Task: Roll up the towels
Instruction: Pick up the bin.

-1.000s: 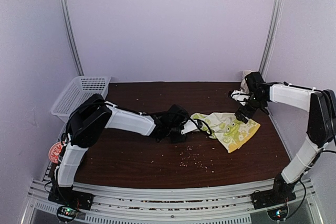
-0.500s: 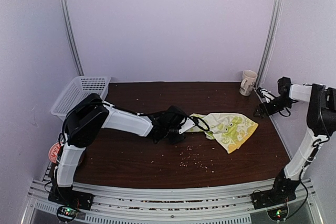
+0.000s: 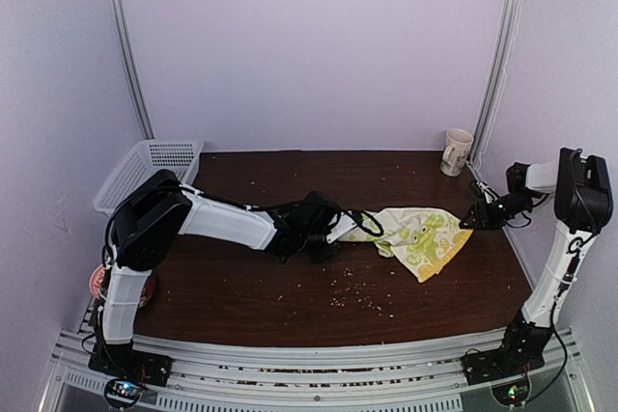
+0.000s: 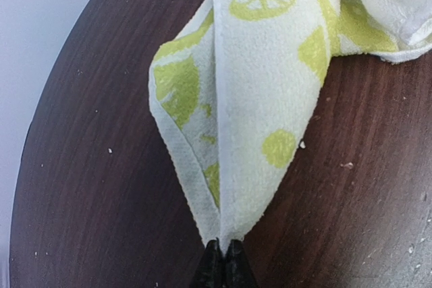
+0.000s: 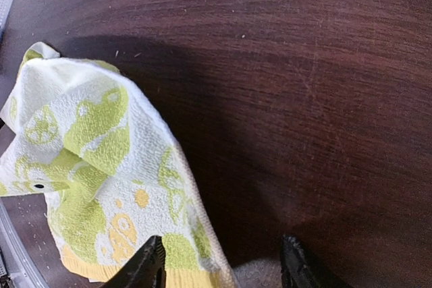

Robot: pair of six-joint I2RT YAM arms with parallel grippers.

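A towel, a yellow-green one with a pale pattern (image 3: 417,237), lies crumpled right of the table's middle. My left gripper (image 3: 329,234) is shut on its left corner. In the left wrist view the cloth (image 4: 256,99) fans out from my pinched left gripper (image 4: 224,249). My right gripper (image 3: 480,217) sits low at the towel's right corner. In the right wrist view its black fingertips (image 5: 150,266) stand apart around my right gripper's midpoint (image 5: 221,266). The towel's yellow-hemmed edge (image 5: 101,166) lies between them, by the left finger.
A cream mug (image 3: 456,151) stands at the back right corner. A white plastic basket (image 3: 145,173) sits off the table's back left. A red round thing (image 3: 98,282) lies by the left arm's base. Crumbs (image 3: 352,291) dot the dark wooden table (image 3: 241,287).
My right arm swung from above the towel out to the table's right edge, uncovering the mug, then came down at the towel's right corner with its jaws narrowing. The left gripper kept its grip.
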